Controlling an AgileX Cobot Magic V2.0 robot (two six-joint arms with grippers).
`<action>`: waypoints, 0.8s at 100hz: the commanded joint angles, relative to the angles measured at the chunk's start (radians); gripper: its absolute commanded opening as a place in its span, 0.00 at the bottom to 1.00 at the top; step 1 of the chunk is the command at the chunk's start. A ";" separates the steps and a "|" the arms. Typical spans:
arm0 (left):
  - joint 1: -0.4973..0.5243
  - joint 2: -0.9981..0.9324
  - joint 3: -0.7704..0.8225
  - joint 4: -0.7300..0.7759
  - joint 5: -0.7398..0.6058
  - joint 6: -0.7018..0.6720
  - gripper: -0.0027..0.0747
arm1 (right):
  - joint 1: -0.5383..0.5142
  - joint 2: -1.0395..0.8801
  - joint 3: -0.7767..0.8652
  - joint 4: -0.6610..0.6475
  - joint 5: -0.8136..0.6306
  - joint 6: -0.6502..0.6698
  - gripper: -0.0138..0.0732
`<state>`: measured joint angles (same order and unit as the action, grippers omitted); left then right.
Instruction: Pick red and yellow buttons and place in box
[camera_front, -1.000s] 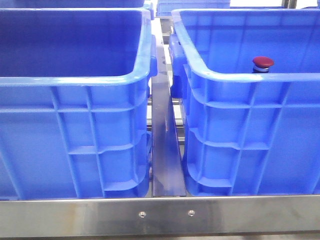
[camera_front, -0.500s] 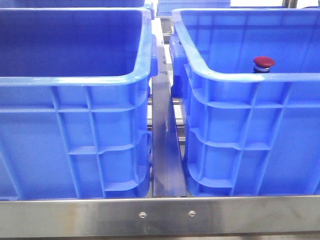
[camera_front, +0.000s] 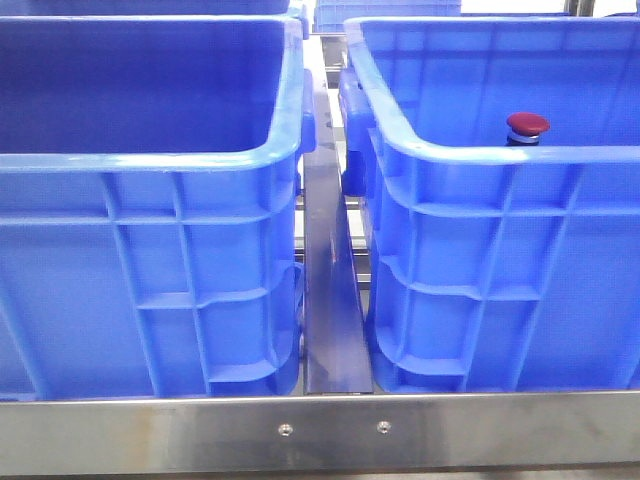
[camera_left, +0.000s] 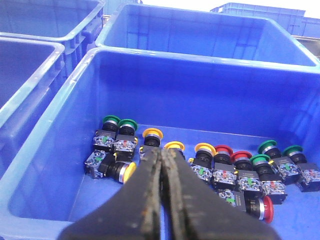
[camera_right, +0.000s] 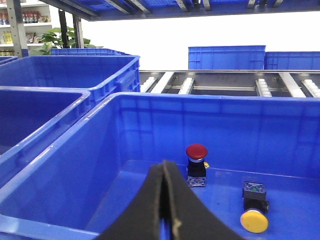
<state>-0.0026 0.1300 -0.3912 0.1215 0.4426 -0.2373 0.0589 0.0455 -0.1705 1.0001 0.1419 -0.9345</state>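
Observation:
In the right wrist view, a red button (camera_right: 196, 151) stands upright on the floor of a blue box (camera_right: 210, 96). A yellow button (camera_right: 254, 221) lies on its side near it. My right gripper (camera_right: 164, 164) is shut and empty, above the box floor and short of both buttons. The front view shows the red button's cap (camera_front: 527, 124) over the rim of the right box (camera_front: 500, 155). My left gripper (camera_left: 162, 152) is shut and empty, over another blue crate (camera_left: 200, 55) that holds several green, yellow (camera_left: 153, 133) and red (camera_left: 223, 149) buttons.
The front view shows a second blue crate (camera_front: 150, 160) at the left, its inside hidden by the near wall. A metal rail (camera_front: 330, 280) runs between the two crates and a steel bar (camera_front: 320, 430) crosses in front. More blue crates (camera_right: 225, 57) stand behind.

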 joint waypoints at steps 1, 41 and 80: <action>0.003 0.009 -0.027 -0.001 -0.081 -0.007 0.01 | 0.001 0.009 -0.025 0.008 -0.034 -0.005 0.05; 0.001 -0.008 0.105 -0.077 -0.262 0.161 0.01 | 0.001 0.009 -0.025 0.008 -0.029 -0.005 0.05; -0.031 -0.168 0.401 -0.137 -0.369 0.207 0.01 | 0.001 0.010 -0.025 0.008 -0.028 -0.005 0.05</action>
<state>-0.0250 -0.0065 -0.0029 0.0077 0.1567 -0.0329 0.0589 0.0455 -0.1705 1.0001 0.1523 -0.9345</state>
